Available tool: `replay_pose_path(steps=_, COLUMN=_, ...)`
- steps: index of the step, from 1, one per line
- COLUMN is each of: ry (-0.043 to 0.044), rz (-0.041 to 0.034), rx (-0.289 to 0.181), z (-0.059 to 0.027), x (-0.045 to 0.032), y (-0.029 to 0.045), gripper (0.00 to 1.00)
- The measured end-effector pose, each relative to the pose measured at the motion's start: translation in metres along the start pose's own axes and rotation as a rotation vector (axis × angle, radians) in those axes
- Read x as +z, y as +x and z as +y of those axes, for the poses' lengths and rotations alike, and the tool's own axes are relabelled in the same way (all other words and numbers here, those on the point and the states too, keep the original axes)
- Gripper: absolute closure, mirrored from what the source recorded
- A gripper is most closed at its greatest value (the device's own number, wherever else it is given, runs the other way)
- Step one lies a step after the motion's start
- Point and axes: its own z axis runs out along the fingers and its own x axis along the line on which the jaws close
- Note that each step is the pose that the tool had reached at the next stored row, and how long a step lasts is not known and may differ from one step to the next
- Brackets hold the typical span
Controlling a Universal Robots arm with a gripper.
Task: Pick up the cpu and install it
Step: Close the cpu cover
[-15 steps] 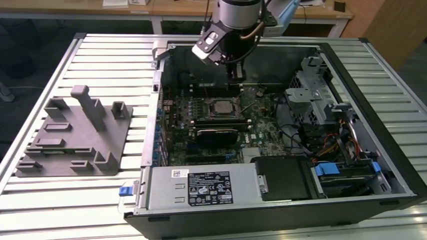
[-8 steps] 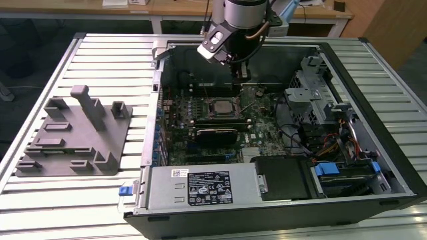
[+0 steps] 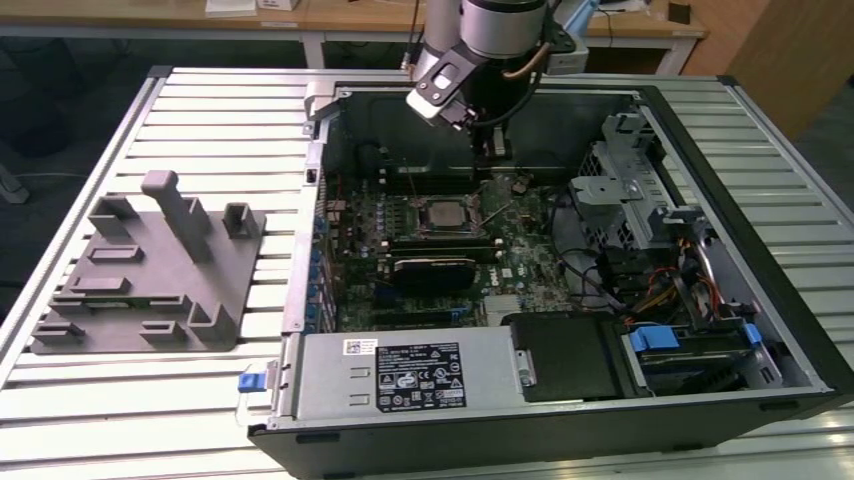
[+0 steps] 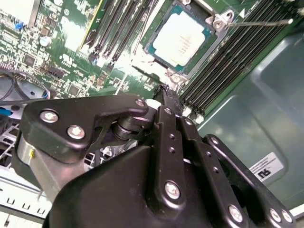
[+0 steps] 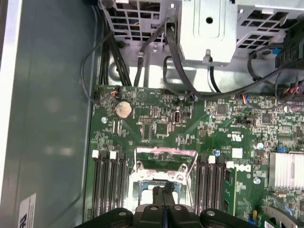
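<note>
cpu (image 4: 183, 38) lying in socket (image 4: 217, 23), hand (image 4: 164, 92) closed beside socket's edge

— Where does the exterior view sit?
— High up, tilted down over the whole open computer case (image 3: 374, 130) on the counter (image 3: 174, 130).
— And the wrist views?
— Both are close above the circuit board (image 5: 161, 118). They share the socket (image 5: 142, 178), and the second wrist view faces the chip (image 4: 183, 38).
</note>
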Motion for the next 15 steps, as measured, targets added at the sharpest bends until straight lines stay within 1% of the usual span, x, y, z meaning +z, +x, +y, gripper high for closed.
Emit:
replay_pose_path(steps=7, ry=0.0, rz=0.0, rx=0.0, z=0.01, x=0.0005, y=-0.0003, gripper=0.89)
replay_pose_path(steps=9, ry=0.0, rz=0.0, rx=0.001, z=0.0171, x=0.0008, y=-0.0005, gripper=0.89)
replay_pose_path(steps=15, ry=0.0, rz=-0.0001, rx=0.001, z=0.0279, x=0.0013, y=-0.0006, gripper=0.89)
